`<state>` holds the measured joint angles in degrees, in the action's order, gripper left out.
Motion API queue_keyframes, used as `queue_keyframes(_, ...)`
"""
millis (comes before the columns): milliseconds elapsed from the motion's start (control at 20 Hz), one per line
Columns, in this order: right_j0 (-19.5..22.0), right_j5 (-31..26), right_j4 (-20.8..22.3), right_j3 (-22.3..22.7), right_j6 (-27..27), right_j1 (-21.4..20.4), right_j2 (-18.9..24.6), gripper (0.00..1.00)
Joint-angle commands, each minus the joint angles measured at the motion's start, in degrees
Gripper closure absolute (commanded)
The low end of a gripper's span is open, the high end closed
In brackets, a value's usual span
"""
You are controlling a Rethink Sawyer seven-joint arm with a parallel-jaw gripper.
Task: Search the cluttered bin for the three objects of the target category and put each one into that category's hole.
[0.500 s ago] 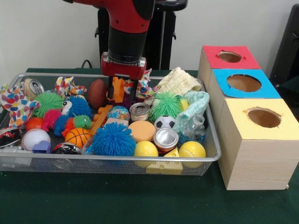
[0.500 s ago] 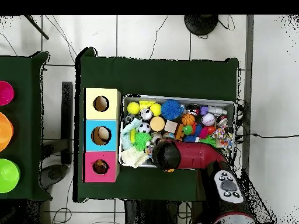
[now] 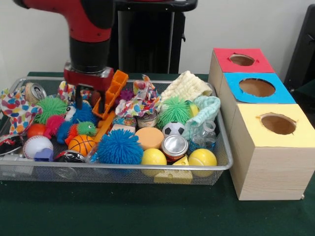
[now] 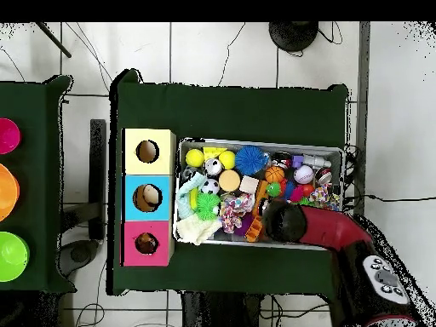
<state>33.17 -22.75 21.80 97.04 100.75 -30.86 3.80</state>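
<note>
The cluttered bin (image 3: 123, 168), a wide silver wire mesh tray, holds balls, spiky toys, cans and cloths. My gripper (image 3: 90, 101) hangs over the bin's far left part and looks open, its fingers (image 3: 101, 104) down among the toys. A long orange plastic piece (image 3: 112, 91) leans tilted against the right finger, its top raised above the clutter. I cannot tell whether it is gripped. Three wooden boxes with holes stand right of the bin: red top (image 3: 224, 56), blue top (image 3: 234, 91), yellow top (image 3: 251, 125). In the overhead view the arm (image 4: 285, 220) covers the gripper over the bin (image 4: 255, 142).
In the bin lie a blue spiky ball (image 3: 119, 147), two yellow balls (image 3: 153, 157), a silver can (image 3: 174, 146), a soccer ball (image 3: 173, 129), a basketball (image 3: 81, 144), a baseball (image 3: 37, 146) and a cream cloth (image 3: 187, 86). Green cloth covers the table (image 3: 147, 211).
The gripper has moved left along the bin's far side. The orange piece has tipped over and now leans against it. The brown ball is now partly hidden, and the patterned cloth shows uncovered.
</note>
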Motion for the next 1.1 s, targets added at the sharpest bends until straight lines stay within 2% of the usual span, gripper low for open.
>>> queue_keyframes(50,5.32,-9.82,3.12,-11.60,-13.86,5.14,9.21,0.00)
queue_keyframes(450,6.37,-11.48,5.70,-12.83,-12.75,5.19,11.04,0.00)
queue_keyframes(750,7.28,-12.95,6.74,-11.94,-13.35,3.80,12.09,0.00)
queue_keyframes(900,8.63,-15.45,6.43,-8.83,-14.64,0.87,12.79,0.00)
queue_keyframes(1100,9.03,-16.21,6.17,-2.23,-13.16,-6.14,12.07,0.00)
